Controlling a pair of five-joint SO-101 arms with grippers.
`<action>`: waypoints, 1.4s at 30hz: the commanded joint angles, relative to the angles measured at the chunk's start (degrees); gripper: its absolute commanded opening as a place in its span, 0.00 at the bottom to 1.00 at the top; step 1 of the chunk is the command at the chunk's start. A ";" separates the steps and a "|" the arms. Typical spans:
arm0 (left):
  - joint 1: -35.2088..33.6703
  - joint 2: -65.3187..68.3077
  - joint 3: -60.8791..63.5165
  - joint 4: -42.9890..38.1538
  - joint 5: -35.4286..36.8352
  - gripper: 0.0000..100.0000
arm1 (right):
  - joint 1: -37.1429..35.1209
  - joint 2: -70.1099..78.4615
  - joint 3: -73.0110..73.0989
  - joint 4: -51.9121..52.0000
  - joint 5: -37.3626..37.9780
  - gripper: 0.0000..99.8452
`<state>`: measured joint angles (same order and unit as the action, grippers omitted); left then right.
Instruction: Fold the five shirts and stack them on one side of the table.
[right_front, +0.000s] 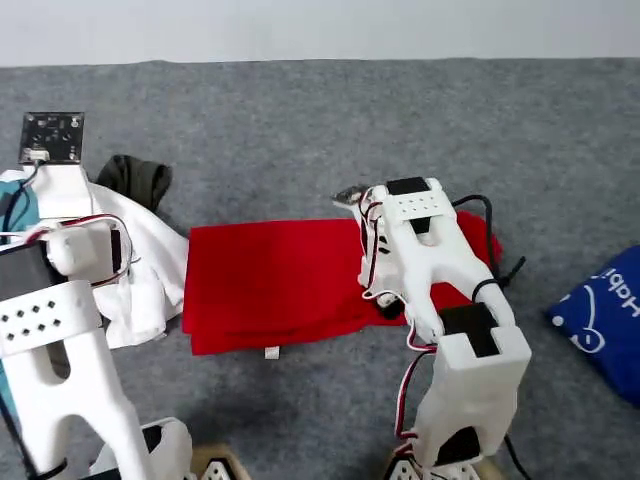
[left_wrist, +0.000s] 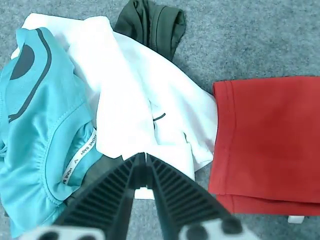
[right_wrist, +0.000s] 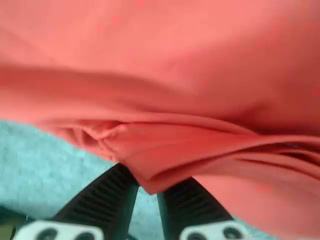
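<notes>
Fabric of red shirt (right_wrist: 165, 70) sits pinched in right claw (right_wrist: 148, 184); left claw (left_wrist: 145, 159), pressed together, overhangs white shirt (left_wrist: 135, 100).

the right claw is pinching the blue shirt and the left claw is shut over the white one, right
Wrong shirt: the right claw pinches a fold of the red shirt, as the right wrist view shows. The left claw is indeed shut over the white shirt.

5 shirts (red (right_front: 270, 285), white (right_front: 150, 260), teal (left_wrist: 40, 125), dk olive (right_front: 138, 178), blue (right_front: 605, 310), 1 ea.) + 2 arms (right_front: 440, 260) (right_front: 60, 340).
</notes>
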<state>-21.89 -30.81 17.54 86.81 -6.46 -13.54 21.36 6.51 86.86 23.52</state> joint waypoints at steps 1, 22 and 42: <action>-0.26 -1.76 0.04 -0.97 0.18 0.00 | 0.48 -0.48 -0.18 2.77 1.67 0.01; -0.26 -1.76 0.04 -0.70 -1.67 0.00 | -0.04 -8.31 -0.70 -7.34 2.90 0.01; -0.79 -1.93 0.04 1.23 -1.41 0.00 | -5.14 -1.01 -28.75 13.76 2.81 0.01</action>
<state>-21.89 -30.81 17.98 86.90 -7.78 -17.23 26.11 -14.15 96.88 26.15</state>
